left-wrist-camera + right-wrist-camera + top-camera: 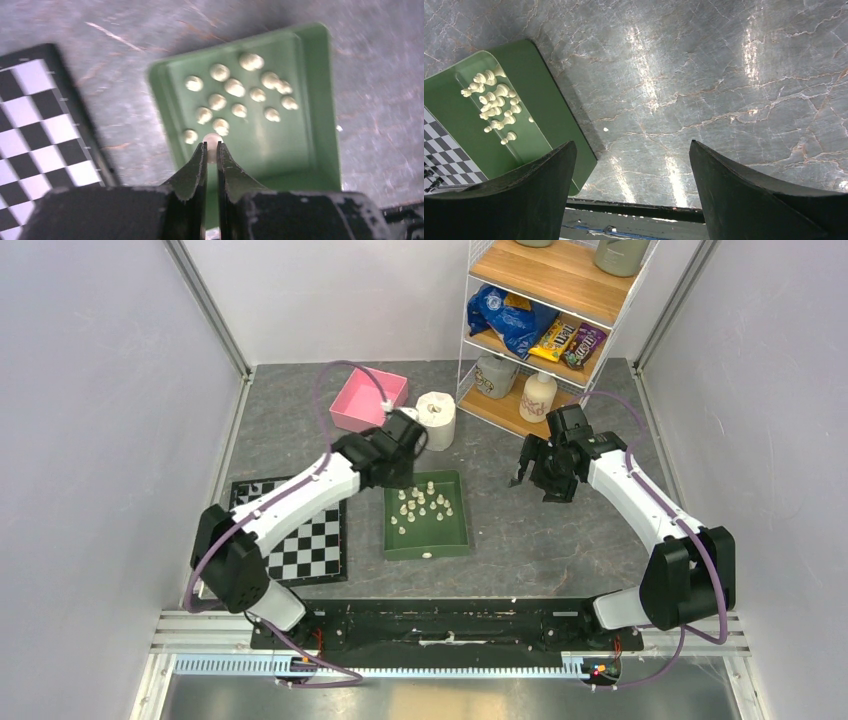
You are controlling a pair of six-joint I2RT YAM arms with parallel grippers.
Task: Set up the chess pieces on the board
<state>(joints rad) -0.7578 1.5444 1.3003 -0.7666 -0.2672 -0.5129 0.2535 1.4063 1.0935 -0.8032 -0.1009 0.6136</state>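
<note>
Green tray (462,512) sits mid-table in the top view, cream chess pieces (424,502) bunched in its far half, a white knob on the front wall. The board (312,550) lies just left of it, partly under the left arm (300,490), which reaches over the tray's far-left corner. The right arm (640,500) is off to the right, well apart from the tray. L wrist cam, blurry: left gripper (211,146) nearly pressed together, pinching a single piece (213,140) at the tips above the tray's edge, approx a dozen more loose beyond. It's lifted. R wrist cam: right gripper (632,146) spread wide, nothing in it, over the grey marbled table (724,100). Tray, pieces and a board corner show at left.
</note>
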